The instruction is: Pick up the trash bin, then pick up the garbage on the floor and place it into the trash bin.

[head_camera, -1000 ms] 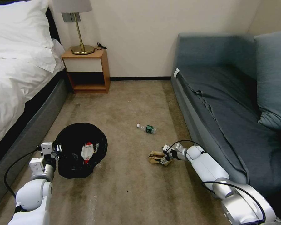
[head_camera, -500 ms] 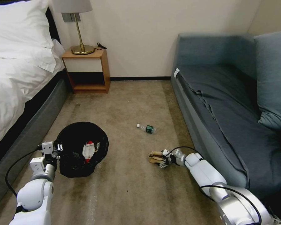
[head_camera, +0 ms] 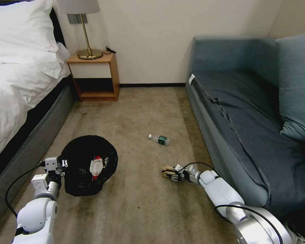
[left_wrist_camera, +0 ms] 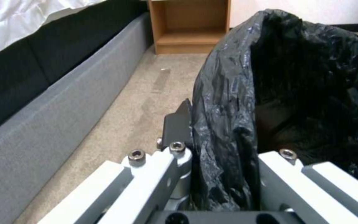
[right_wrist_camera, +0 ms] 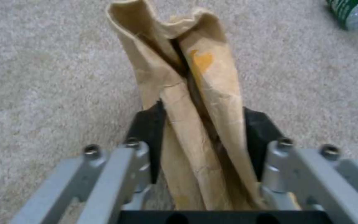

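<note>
Right gripper (head_camera: 174,173) around paper bag (head_camera: 166,172)

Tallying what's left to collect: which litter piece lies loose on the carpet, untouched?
The clear bottle with the green label. The brown paper bag sits between the right pincer's fingers; the red-and-white packet lies inside the trash bin.
</note>
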`<state>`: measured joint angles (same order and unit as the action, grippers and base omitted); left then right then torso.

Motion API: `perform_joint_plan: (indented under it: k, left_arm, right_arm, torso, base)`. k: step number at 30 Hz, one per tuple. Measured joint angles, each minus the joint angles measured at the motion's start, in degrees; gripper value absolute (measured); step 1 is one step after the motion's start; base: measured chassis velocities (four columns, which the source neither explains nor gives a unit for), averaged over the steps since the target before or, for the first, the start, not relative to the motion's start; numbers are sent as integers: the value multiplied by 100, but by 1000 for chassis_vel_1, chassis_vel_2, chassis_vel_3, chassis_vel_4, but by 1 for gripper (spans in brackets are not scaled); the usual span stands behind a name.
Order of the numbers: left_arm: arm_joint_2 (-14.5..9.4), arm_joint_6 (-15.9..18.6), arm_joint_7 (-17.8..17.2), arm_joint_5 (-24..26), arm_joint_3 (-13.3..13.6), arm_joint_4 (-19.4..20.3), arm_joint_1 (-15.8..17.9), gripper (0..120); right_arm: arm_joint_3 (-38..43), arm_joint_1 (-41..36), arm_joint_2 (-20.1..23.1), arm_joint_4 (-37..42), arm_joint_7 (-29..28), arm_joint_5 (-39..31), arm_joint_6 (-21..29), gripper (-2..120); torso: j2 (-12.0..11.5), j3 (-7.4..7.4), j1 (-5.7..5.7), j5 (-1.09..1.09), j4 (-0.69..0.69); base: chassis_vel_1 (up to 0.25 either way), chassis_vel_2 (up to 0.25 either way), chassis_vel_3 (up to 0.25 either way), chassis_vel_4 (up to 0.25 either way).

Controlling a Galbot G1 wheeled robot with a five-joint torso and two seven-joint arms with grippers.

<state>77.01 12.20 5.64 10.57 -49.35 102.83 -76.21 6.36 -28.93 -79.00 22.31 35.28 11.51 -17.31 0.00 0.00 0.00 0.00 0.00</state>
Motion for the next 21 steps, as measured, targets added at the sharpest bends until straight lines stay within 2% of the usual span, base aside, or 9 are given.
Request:
perform_joint_plan:
  k: [2,6,9,21]
  left_arm:
    - [6,0,0,8,9,29,-17,5]
    - [14,-5,7,9,17,33,-34,5]
    - [9,-12,13,15,18,33,-35,5]
    - [10,-16,49,-18,47,127,-97,5]
  right_arm:
    - [8,-51,24,106,0,-45,0,24]
    - [13,-93,43,194,0,-118,0,16]
    - [14,-160,63,301,-8,-143,0,2]
    - [33,-309,188,745,-16,-312,6,0]
  torso:
    - [0,0,0,0,0]
    - [0,0,0,0,0]
    - [0,0,0,0,0]
    - [0,0,0,0,0]
  base:
    - [0,0,0,0]
    - [0,0,0,0]
    - [0,0,0,0]
    - [0,0,0,0]
